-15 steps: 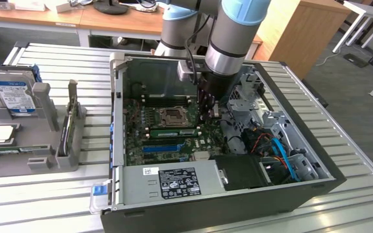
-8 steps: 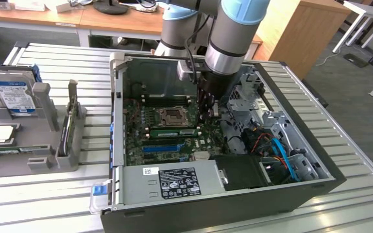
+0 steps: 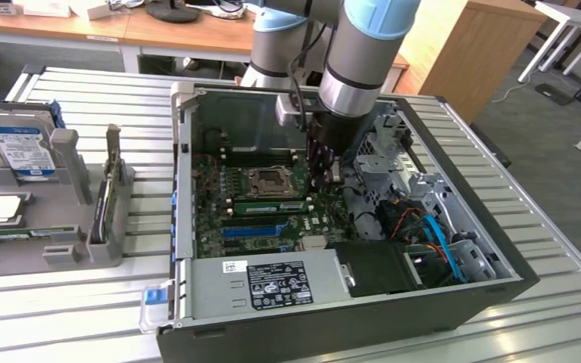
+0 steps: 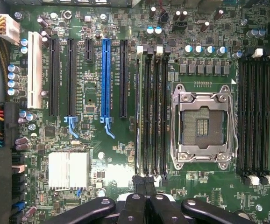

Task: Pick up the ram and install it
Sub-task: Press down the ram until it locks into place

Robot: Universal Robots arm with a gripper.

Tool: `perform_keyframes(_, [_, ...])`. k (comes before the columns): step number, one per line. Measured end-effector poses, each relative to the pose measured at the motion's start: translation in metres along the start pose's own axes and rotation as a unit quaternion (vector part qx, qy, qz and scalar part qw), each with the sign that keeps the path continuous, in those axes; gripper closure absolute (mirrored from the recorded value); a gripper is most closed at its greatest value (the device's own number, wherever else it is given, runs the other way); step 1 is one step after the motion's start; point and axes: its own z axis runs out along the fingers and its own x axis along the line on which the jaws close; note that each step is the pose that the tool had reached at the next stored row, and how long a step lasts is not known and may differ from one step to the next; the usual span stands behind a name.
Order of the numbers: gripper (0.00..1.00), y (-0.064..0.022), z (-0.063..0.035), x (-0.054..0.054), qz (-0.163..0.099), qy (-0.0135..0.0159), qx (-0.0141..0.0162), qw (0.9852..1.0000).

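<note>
Gripper [image 4: 146,207] closed tight and empty above motherboard [image 4: 102,163], ram [image 3: 267,206] seated in slot beside CPU socket [image 4: 202,126]

Ext. view oblique overhead; wrist close above mobo [image 4: 121,154].

Bright even room light, PC case [image 3: 351,329] inside dimmer w/ arm [image 3: 356,68] shadow, heatsink [image 4: 68,170] glare-white
</note>
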Motion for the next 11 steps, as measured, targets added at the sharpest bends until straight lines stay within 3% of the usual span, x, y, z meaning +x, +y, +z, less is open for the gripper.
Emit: perform_keyframes(11, [0.90, 0.0000, 0.0074, 0.0002, 0.000, 0.0002, 0.0009, 1.0000])
